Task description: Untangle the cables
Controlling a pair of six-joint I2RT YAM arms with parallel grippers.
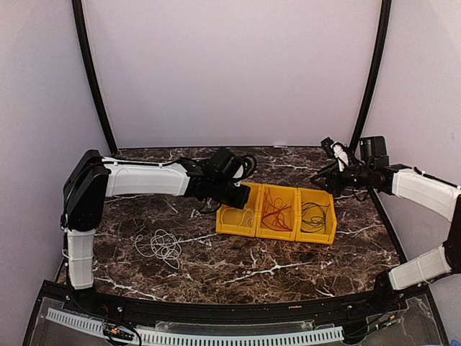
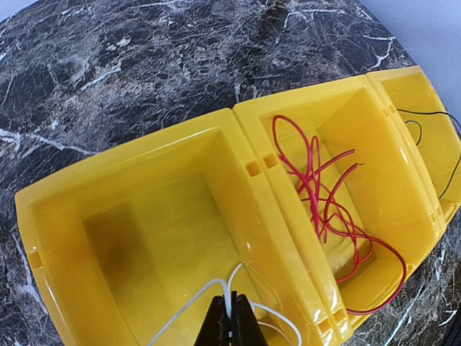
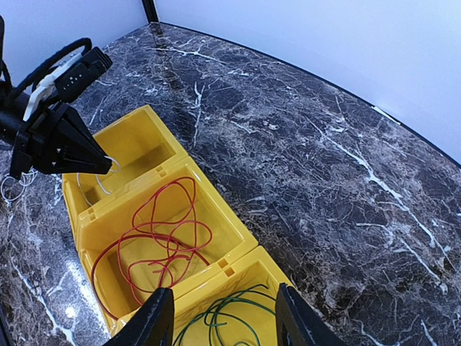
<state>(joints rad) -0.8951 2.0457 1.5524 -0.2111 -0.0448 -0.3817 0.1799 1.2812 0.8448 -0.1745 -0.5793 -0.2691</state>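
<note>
Your left tool (image 2: 230, 328) is clenched on one thin strand of the white cable (image 1: 163, 245), low inside the left end of the row of yellow bins (image 1: 253, 231). White cable also lies as a loose bundle on the counter (image 1: 238, 270), off the row's left end. I cannot tell whether the strand runs clear to the bundle, or whether it crosses the row's left wall. Pull hard and you may tighten the loops into a knot. The pinch is narrow, so the wire could also slip out. Let go now and the pinched part would stay in the left bin. Your right tool (image 3: 223, 290) is released and hovers over the row's right end, above the black cable (image 1: 315, 214). Lowering it carelessly could hook that cable or the red cable (image 2: 315, 189) in the middle bin.
</note>
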